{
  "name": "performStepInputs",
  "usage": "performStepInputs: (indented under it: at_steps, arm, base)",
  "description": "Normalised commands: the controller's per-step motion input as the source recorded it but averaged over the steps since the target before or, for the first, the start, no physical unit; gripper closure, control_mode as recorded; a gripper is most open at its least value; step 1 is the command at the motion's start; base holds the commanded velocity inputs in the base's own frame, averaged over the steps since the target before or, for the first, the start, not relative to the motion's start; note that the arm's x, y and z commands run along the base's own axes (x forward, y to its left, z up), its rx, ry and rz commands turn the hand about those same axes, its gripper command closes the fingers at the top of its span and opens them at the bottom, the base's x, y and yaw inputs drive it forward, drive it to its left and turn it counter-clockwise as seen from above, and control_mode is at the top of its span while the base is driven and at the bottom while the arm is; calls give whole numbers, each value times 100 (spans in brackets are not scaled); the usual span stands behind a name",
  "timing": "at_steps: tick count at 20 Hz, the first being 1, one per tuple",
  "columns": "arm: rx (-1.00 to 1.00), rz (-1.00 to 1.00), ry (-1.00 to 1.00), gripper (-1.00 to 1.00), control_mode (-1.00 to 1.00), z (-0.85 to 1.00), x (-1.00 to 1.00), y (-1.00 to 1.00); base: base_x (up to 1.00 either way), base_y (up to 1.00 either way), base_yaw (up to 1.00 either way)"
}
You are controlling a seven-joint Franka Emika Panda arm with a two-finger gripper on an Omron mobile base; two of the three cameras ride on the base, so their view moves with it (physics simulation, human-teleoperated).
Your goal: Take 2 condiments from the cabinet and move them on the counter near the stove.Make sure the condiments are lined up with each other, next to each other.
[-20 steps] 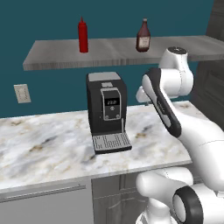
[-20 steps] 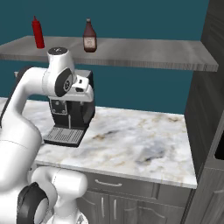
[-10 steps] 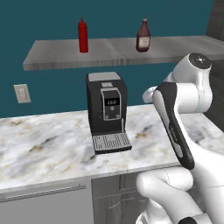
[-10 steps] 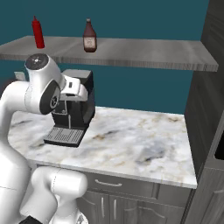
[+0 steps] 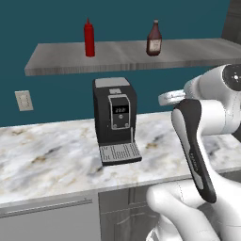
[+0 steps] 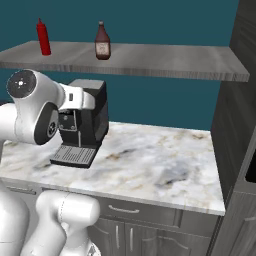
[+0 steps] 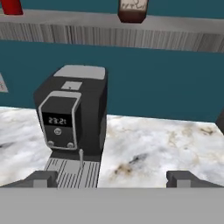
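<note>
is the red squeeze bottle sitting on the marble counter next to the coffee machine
No, the red squeeze bottle stands on the floating shelf, above the coffee machine.

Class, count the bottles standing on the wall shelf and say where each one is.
2. The red squeeze bottle stands toward the shelf's left end; the brown bottle stands to its right, above and right of the coffee machine. None appears hidden.

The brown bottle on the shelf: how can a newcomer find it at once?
Look at the long grey wall shelf above the coffee machine. Two bottles stand apart on it. The brown bottle is the squat dark one with a pale label; the red squeeze bottle is slim, with a pointed nozzle.
</note>
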Motion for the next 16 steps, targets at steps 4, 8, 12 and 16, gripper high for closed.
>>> performStepInputs:
  at_steps: [4,8,12,16]
  arm:
    - [0,0,-10,-100,-100,35,-1,-2]
    - [0,0,-11,-100,-100,43,0,-3]
    - [0,0,-6,-100,-100,40,0,-2]
    - [0,0,-8,-100,-100,48,0,0]
  base:
    - [0,0,0]
    - [0,0,0]
    - [0,0,0]
    - [0,0,0]
